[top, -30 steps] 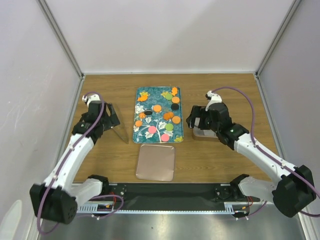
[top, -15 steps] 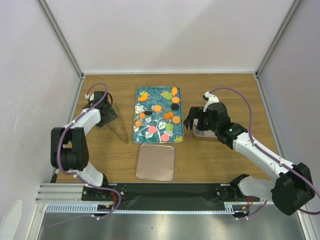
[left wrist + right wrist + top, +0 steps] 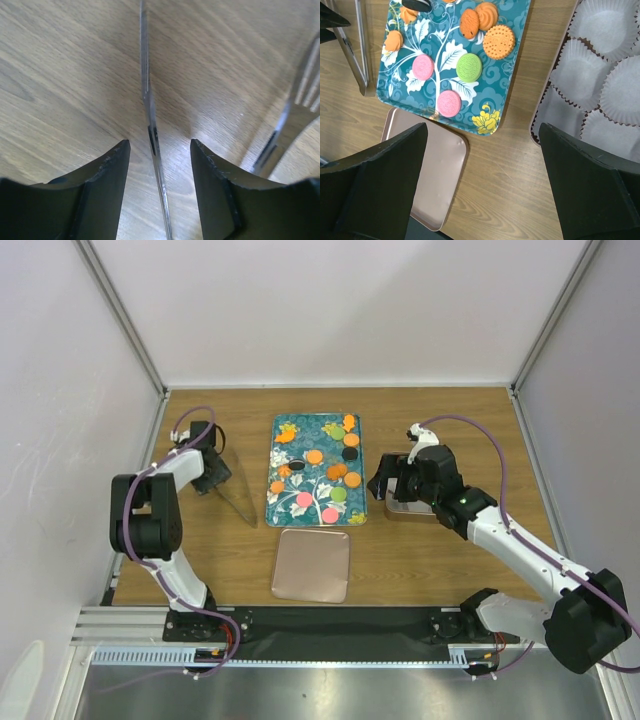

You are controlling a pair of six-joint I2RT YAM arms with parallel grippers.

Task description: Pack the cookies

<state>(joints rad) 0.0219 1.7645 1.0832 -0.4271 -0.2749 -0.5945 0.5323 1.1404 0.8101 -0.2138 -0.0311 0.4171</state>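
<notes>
Cookies (image 3: 469,67) lay on tray (image 3: 305,435), mid-surface. Left claw (image 3: 159,144) straddled tongs (image 3: 146,90) near left edge, unclenched, pads clear of metal: probably lining up grab. Right claw (image 3: 482,127) gaped, empty, over gap between tray and tin (image 3: 405,508), seemingly on standby.

You see a wooden desk (image 3: 235,560) mid-frame, boxed by plain pale walls (image 3: 330,310) at the top, left and right edges.

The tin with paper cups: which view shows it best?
The right wrist view: the tin and its white paper cups fill its right side. In the top external view the right arm hides most of it. The left wrist view shows none of it.
</notes>
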